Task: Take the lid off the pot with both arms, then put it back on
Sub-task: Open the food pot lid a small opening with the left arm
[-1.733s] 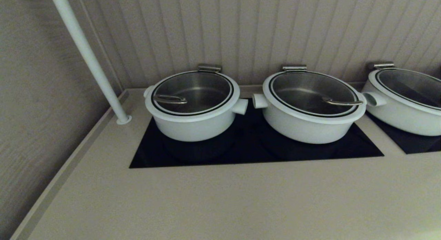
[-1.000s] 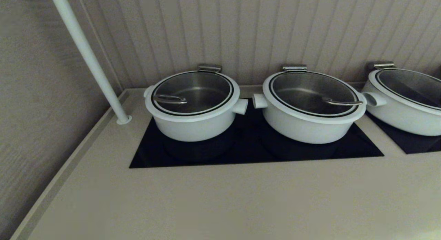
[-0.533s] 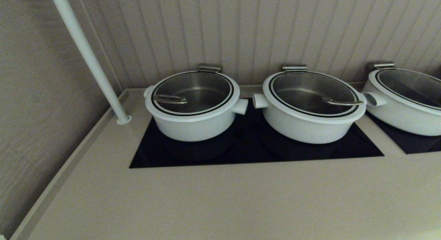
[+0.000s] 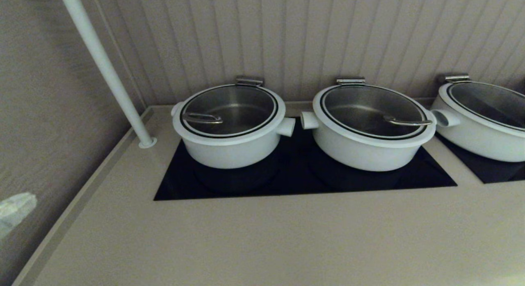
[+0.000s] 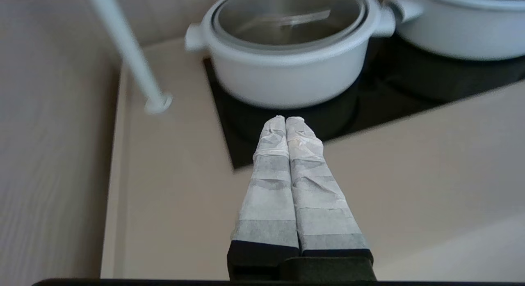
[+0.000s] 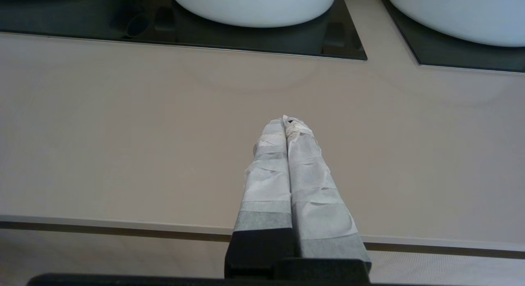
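Observation:
Three white pots with glass lids stand on black cooktops at the back of the counter. The left pot (image 4: 229, 148) carries a lid (image 4: 242, 105) with a metal handle (image 4: 202, 118); the middle pot (image 4: 365, 152) carries a lid (image 4: 361, 107) with a handle (image 4: 407, 122). My left gripper (image 4: 24, 202) shows blurred at the left edge. In the left wrist view it (image 5: 286, 120) is shut and empty, above the counter, pointing at the left pot (image 5: 287, 81). My right gripper (image 6: 286, 121) is shut and empty near the counter's front edge, out of the head view.
A third white pot (image 4: 480, 138) stands at the far right on its own cooktop. A slanted white post (image 4: 106, 68) meets the counter left of the left pot. A ribbed wall runs behind the pots. The beige counter (image 4: 262, 241) stretches in front of the cooktops.
My left gripper has risen into the head view at the left edge. The pots and lids have not moved.

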Robot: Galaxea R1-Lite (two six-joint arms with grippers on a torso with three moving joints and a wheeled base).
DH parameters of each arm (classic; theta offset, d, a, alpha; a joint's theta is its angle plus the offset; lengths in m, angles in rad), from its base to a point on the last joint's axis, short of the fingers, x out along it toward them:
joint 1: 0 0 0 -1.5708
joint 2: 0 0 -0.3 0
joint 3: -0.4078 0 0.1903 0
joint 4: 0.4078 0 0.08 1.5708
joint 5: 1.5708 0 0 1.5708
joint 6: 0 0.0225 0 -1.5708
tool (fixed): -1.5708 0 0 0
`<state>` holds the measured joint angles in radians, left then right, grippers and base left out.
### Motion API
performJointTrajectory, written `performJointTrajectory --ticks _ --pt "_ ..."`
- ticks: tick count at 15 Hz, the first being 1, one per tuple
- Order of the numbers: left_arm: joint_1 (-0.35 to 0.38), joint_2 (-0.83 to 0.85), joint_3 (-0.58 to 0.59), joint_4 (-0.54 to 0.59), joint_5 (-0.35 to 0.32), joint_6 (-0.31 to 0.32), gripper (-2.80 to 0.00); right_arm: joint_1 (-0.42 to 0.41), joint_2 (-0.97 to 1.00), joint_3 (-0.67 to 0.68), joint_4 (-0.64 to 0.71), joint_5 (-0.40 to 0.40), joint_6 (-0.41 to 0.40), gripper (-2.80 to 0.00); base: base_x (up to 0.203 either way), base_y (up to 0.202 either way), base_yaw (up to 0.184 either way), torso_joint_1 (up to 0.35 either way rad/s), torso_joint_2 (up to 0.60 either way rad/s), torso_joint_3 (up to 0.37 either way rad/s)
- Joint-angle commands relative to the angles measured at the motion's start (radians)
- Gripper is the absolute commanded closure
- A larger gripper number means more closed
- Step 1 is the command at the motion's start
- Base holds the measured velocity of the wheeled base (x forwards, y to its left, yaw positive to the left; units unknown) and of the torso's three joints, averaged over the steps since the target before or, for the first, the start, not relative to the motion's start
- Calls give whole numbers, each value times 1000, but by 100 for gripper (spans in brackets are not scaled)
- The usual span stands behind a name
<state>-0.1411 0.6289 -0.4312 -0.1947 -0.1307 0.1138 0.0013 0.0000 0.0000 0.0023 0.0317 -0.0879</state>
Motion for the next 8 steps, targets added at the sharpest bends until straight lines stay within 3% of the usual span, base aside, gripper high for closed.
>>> performJointTrajectory --ticks 1,5,8 --pt "-65 159 -42 -26 0 0 0 0 2 0 -1 1 -1 0 0 0 0 0 0 0" --pt "-195 251 -53 -66 0 -1 0 0 2 0 -1 1 1 0 0 0 0 0 0 0" --pt "-235 337 -54 -88 0 1 0 0 2 0 -1 1 1 0 0 0 0 0 0 0"
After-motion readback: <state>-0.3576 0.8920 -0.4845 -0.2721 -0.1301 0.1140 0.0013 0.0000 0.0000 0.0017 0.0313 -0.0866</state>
